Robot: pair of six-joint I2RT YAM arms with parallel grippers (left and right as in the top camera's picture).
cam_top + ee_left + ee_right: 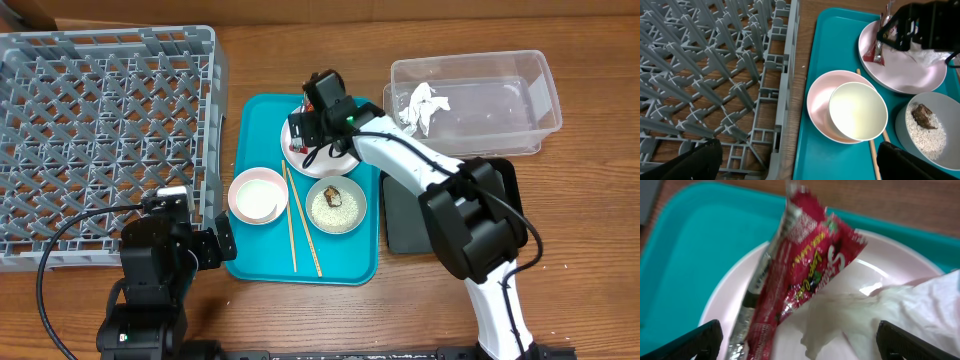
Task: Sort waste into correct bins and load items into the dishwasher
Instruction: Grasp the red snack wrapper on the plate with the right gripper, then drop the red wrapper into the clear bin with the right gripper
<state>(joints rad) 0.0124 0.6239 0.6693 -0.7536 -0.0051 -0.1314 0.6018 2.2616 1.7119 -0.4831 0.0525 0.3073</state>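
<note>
The right gripper [312, 125] hangs wide open (nothing held) over the red shiny snack wrapper [795, 275] on the white round plate [890, 265], far end of the teal plastic tray [700, 245]; the left gripper [200, 222] gapes, empty.

The right arm [410, 155] spans the black tray [400, 230] and covers the white plate [340, 167] from above. On the plate, the upright red wrapper [800, 270] and a white napkin [890, 310] stand before the open right pincer [800, 347]. The chopsticks [292, 225] occupy the narrow gap between the pink bowl [236, 205] and the grey-green bowl [362, 203]. The dish rack [100, 130] is partly covered from above by the left arm. The surface [350, 320] below the teal tray [255, 262] is bare.
</note>
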